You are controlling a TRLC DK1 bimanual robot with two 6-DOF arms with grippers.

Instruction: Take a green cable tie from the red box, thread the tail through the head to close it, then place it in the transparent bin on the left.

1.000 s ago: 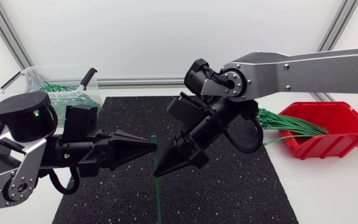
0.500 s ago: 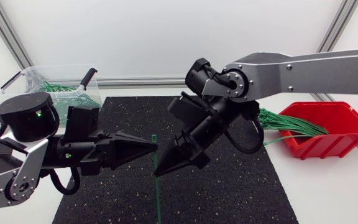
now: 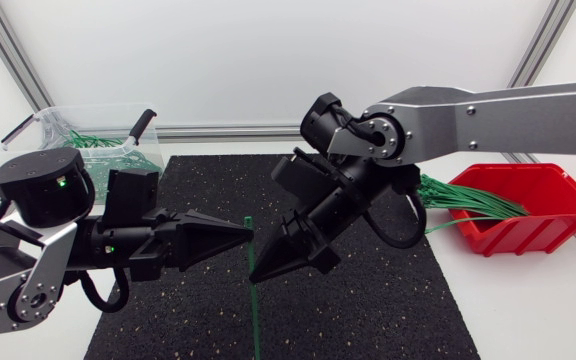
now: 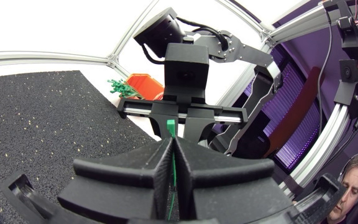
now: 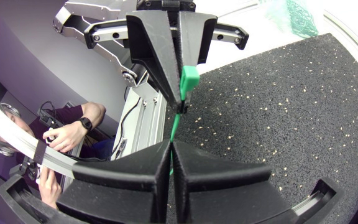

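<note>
Mat: black speckled rubber mat [image 3: 368, 310], reference for everything below.
Left gripper: matte black left gripper [image 3: 244, 233] above mat centre, fingers pinched together on the tie just under its head.
Right gripper: matte black right gripper [image 3: 259, 271] just beside left tips, slightly lower, clamped on same strap.
Tie: thin green plastic cable tie [image 3: 252, 300], upright and straight over mat centre, tail hanging toward mat's near edge.
Box: red plastic box [image 3: 558, 215] off mat's right edge, green ties inside.
Bin: transparent plastic bin [image 3: 43, 125] off mat's far-left corner.
</note>
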